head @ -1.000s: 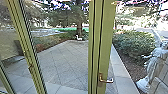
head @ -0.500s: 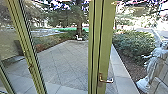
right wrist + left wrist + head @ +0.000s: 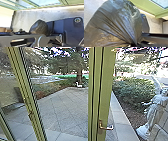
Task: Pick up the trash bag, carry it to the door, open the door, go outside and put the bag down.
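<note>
A large dark trash bag [image 3: 112, 23] bulges across the left wrist view. Its plastic draws together in tight folds at my left gripper [image 3: 134, 44], which is shut on the gathered neck. The bag's rounded side [image 3: 39, 27] also shows in the right wrist view, behind the dark jointed bar. In the head view, a green-framed glass door [image 3: 106, 92] stands in front of me with a metal lever handle [image 3: 106, 127] low on its frame.
Paving slabs [image 3: 60, 107] lie beyond the glass, with bushes [image 3: 135, 92] to the right and a tree trunk [image 3: 79, 74] farther back. A pale, statue-like figure [image 3: 151, 114] is at the right edge. Another green frame post [image 3: 27, 97] slants down on the left.
</note>
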